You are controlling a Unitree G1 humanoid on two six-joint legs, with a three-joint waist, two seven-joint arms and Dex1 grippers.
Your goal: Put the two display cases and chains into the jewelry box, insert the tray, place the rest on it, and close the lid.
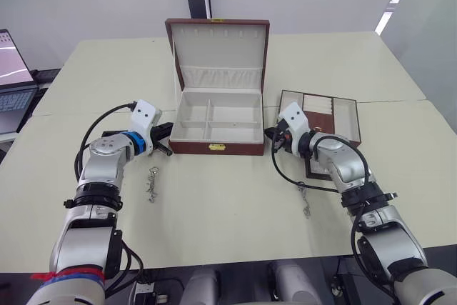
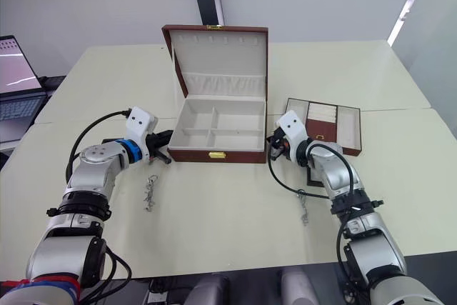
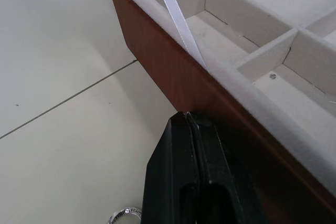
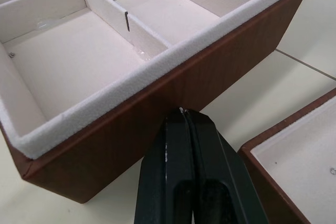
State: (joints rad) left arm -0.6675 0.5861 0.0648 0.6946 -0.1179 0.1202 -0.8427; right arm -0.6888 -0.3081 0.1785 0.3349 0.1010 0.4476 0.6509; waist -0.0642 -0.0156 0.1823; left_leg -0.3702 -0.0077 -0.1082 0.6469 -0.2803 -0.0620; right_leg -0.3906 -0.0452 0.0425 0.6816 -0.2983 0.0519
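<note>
While the jewelry box (image 1: 218, 128) sits open at the middle of the cream table (image 1: 228, 212), both arms flank it with nothing in their grasp. The lid (image 1: 218, 55) stands upright at the box's 12 o'clock edge, its cream lining and gathered pocket facing forward, and the gold clasp (image 1: 217, 147) marks the front wall at 6 o'clock. The divided cream compartments hold no cases or chains that can be made out.

The left gripper (image 1: 166, 142) lies at the box's 9 o'clock side, near the front-left corner; in the left wrist view its black fingers (image 3: 181, 182) are pressed flat together, tips right at the reddish-brown wall, holding nothing. The right gripper (image 1: 273, 141) lies at the 3 o'clock side by the front-right corner; the right wrist view shows its fingers (image 4: 178, 177) likewise closed tight and empty, tips just short of the box's wall.

The tray (image 1: 335, 123) rests on the table at the box's 3 o'clock, beyond the right forearm, partly hidden by it. One chain (image 1: 152, 183) lies on the table at about 7 o'clock from the box, below the left gripper. A second chain (image 1: 305, 202) lies at about 5 o'clock, beside the right forearm. A laptop (image 1: 13, 80) sits at the far 9 o'clock edge.
</note>
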